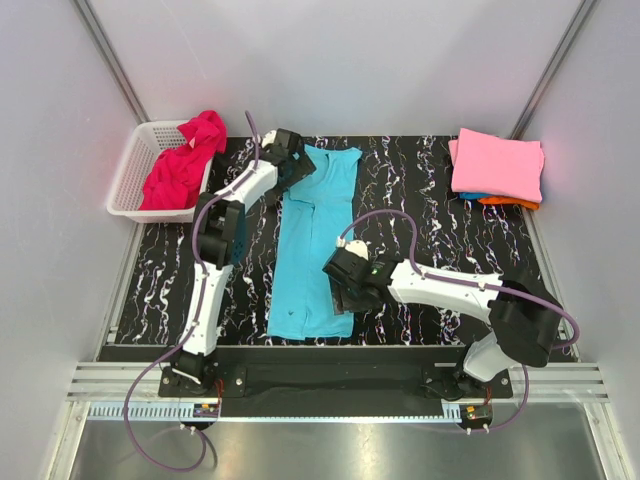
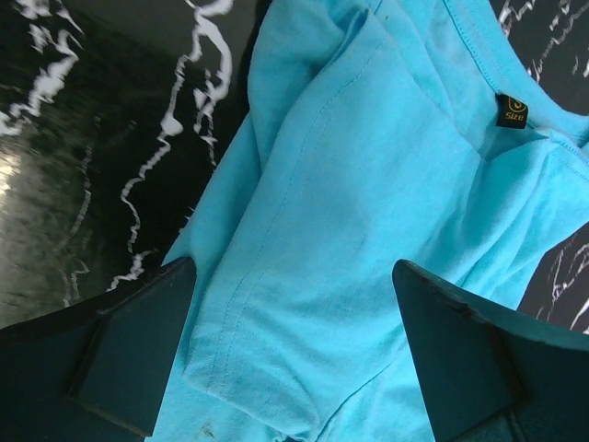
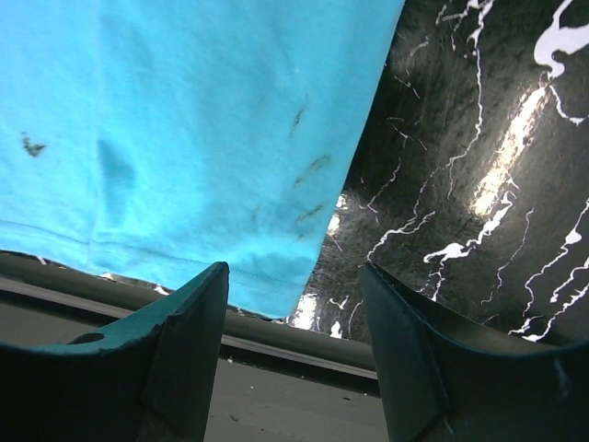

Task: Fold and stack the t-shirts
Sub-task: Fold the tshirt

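we start with the turquoise t-shirt (image 1: 315,240), which lies flat in the middle of the black, white-veined table top (image 1: 430,210). it is folded lengthwise into a long narrow strip, with its collar end toward the far edge and its hem close to the near edge. in the left wrist view we see a folded-in sleeve with its seam, and a small black size label (image 2: 513,110) inside the neckline. in the right wrist view the cloth near the hem corner carries a few small dark marks. the left gripper (image 1: 295,165) hangs over the far left shoulder of this shirt with its jaws spread wide; the cloth lies below and between them and nothing is pinched. the right gripper (image 1: 343,292) sits at the near right corner of the hem, its jaws also apart, with the hem corner showing in the gap. we cannot tell whether its fingers touch the cloth. further out, at the far right of the table, folded shirts rest in a pile: a pink t-shirt (image 1: 498,163) on top, with the edges of a blue t-shirt (image 1: 470,196) and an orange t-shirt (image 1: 512,203) peeping out beneath it. at the far left, on the dark top's corner, a white lattice basket (image 1: 128,190) holds a crumpled magenta-red t-shirt (image 1: 183,165), part of which rises over the basket's rim on the table side. the pile and the basket both sit well apart from the turquoise shirt.
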Motion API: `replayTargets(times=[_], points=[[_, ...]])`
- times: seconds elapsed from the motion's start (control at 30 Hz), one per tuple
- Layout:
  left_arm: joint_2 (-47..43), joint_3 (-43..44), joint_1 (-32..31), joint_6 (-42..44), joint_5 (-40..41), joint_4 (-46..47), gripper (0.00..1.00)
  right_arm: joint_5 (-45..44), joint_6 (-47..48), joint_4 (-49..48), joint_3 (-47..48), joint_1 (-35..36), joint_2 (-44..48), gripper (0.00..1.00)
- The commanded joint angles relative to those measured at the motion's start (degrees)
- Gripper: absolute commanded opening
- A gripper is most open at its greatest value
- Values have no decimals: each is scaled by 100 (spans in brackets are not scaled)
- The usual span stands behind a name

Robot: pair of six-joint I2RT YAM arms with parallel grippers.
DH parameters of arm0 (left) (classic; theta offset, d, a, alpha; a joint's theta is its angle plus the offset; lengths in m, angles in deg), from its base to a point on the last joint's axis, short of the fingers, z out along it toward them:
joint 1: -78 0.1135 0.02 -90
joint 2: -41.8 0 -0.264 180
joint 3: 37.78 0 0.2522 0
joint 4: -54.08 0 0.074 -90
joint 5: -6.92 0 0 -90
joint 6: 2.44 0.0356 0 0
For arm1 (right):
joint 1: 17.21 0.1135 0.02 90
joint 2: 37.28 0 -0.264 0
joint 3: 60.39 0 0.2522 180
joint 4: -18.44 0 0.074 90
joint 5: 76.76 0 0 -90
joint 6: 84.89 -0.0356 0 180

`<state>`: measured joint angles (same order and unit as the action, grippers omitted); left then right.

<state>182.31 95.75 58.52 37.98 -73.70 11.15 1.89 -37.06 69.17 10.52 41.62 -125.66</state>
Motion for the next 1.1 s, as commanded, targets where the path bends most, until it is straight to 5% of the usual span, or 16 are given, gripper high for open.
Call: replayTargets(times=[0.0, 0.2, 0.37, 0.6, 0.8, 0.9, 1.07], points=[[266, 196, 85, -51, 195, -326, 99, -156, 157, 47, 332, 6, -30, 66], [381, 380, 287, -175, 117, -362, 99, -253, 157, 232, 332, 15, 49, 66], [206, 275, 375, 535, -1069, 649, 99, -490, 8, 284, 297, -3, 163, 66], [-954, -269, 489, 1319, -719, 913, 99, -903, -484, 284, -63, -100, 645, 67], [-2509, -1655, 586, 1320, -289, 221, 99, -491, -581, -321, -791, -372, 1164, 77], [-3396, -2719, 656, 1083, -446, -131, 99, 70, -617, -743, -1073, -407, 1007, 57], [-4820, -4793, 832, 608, -999, -159, 99, 898, -898, -1683, -1924, -398, 1453, 54]])
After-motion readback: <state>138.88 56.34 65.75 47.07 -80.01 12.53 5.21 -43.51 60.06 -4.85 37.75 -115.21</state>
